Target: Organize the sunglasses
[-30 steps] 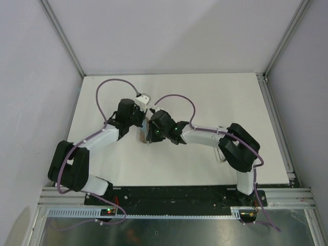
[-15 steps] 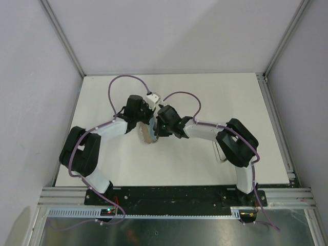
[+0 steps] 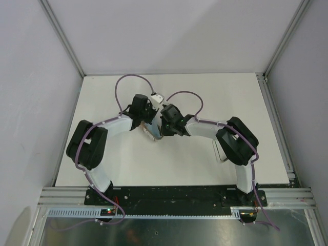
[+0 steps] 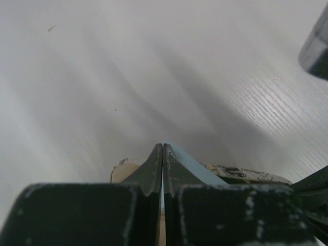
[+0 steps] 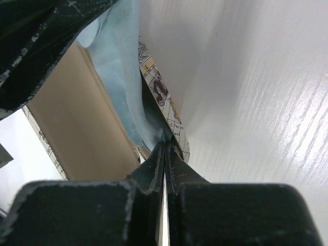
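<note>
From above, both arms reach in to meet over the middle of the white table [image 3: 220, 97], nearer its far edge than its near one. The left gripper [image 3: 147, 122] and right gripper [image 3: 163, 129] converge on a beige-grey case [image 3: 152, 135] with a scrap of light blue cloth [image 3: 150, 127] showing between them.

At the left wrist, the left gripper's fingers [image 4: 154, 166] are pressed tight together. The blue cloth runs along the right-hand fingertip, and the beige case peeks out just behind and to the left. Whether the cloth is pinched cannot be told.

At the right wrist, the right gripper's jaws stand closed tip to tip, their points at the fold where the blue cloth meets the case's patterned rim [image 5: 160, 92]. The case lies open, its tan lining spread to the left. It is unclear whether the tips nip the cloth.

The sunglasses cannot be made out in any view.
</note>
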Robot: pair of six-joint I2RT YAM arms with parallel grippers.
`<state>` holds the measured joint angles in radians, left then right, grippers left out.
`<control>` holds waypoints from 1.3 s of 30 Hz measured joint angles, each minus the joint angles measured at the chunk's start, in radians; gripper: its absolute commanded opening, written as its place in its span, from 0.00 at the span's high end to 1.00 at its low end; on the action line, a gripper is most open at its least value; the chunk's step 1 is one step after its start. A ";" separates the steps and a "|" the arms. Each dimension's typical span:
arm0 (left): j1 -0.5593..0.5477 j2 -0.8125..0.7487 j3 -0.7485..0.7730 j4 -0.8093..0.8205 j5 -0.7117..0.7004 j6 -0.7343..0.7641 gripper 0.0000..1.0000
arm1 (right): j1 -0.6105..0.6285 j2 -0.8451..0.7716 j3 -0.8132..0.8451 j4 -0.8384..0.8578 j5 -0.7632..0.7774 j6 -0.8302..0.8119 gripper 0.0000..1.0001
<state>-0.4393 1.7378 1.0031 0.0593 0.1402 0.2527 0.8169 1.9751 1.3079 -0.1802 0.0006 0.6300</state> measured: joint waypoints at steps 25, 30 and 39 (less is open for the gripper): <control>0.048 -0.148 -0.163 0.009 -0.085 -0.224 1.00 | -0.044 0.076 0.164 -0.095 -0.014 -0.136 1.00; 0.061 -0.254 -0.277 0.065 -0.083 -0.267 1.00 | -0.064 0.078 0.164 -0.101 -0.017 -0.144 1.00; 0.062 -0.419 -0.369 0.114 -0.029 -0.319 1.00 | -0.076 0.078 0.169 -0.101 -0.042 -0.174 1.00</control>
<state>-0.3771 1.3186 0.6342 0.1738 0.1112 -0.0662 0.7414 2.0533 1.4765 -0.2817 -0.0410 0.4557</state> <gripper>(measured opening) 0.004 0.009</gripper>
